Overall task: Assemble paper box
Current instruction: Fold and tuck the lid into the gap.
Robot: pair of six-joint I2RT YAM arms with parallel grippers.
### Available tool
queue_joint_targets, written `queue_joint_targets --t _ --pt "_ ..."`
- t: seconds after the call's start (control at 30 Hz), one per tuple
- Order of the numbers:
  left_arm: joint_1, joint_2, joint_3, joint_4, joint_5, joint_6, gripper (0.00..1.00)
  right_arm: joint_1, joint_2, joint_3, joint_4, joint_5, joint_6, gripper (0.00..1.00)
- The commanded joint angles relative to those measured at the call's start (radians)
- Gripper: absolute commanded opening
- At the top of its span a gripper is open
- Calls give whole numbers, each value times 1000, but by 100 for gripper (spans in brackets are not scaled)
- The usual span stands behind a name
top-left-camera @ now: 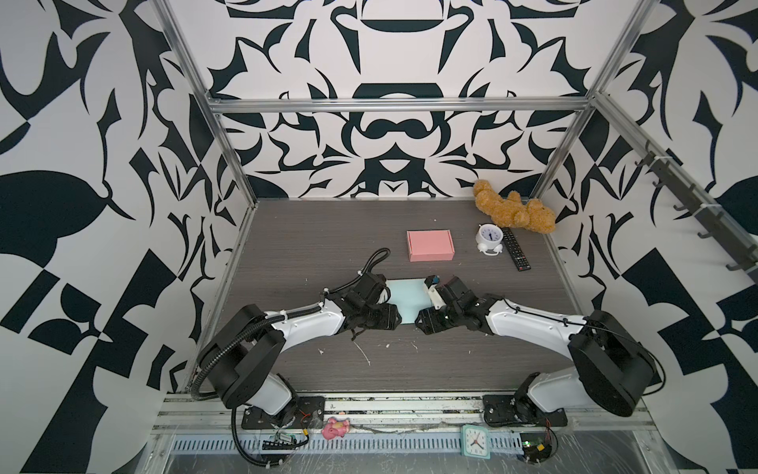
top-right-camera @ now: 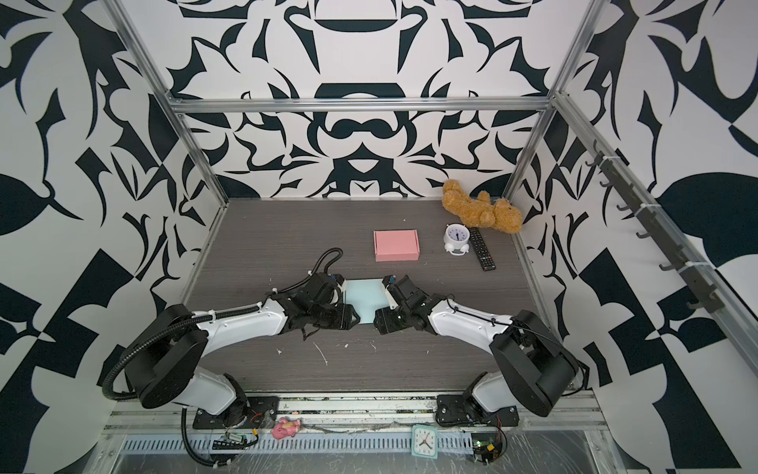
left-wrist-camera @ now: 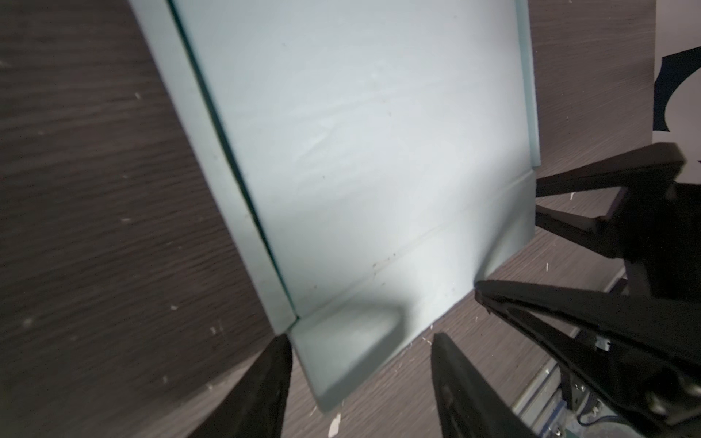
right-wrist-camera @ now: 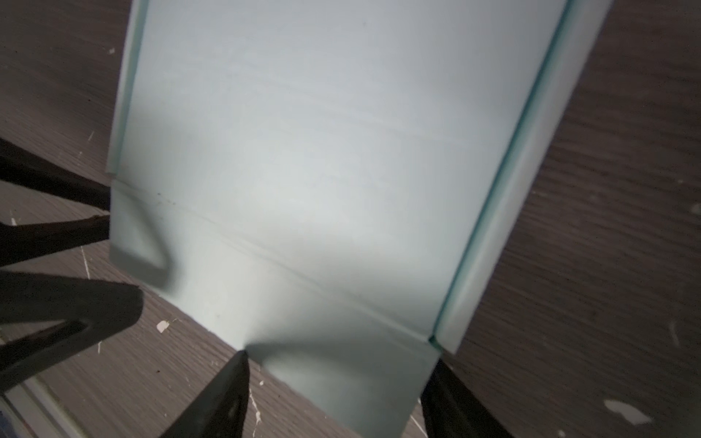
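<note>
Currently the pale blue flat cardboard box blank (top-left-camera: 407, 301) lies flat near the middle of the dark wood-grain table (top-left-camera: 307, 246). Left gripper (left-wrist-camera: 358, 364): jaws apart astride one flap corner, one finger touching, not clamped. Right gripper (right-wrist-camera: 339, 360): jaws straddle the other corner, fingers at its edges; grip cannot be told. Pink closed cardboard box (top-left-camera: 430, 245) sits well behind

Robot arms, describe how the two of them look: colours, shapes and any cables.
Both have glossy white link shells between big round black joint housings, black wrists and black tapering jaws. The left arm carries a ribbed black conduit fastened with white zip ties; the right arm shows only a thin black cable.
</note>
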Motion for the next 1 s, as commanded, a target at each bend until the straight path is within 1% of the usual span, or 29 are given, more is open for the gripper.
queue_joint_targets --t 0.0,0.37,0.63,0.97 --pt "-5 14 -5 15 0 2 61 9 -14 12 18 10 -12 70" --pt "-3 29 -12 15 -40 8 58 9 -34 -1 13 27 -15 72" --pt "-2 49 -12 23 -69 3 58 9 -2 1 29 38 -16 72" --pt "0 67 -3 29 -94 6 54 9 2 -1 33 60 -21 72"
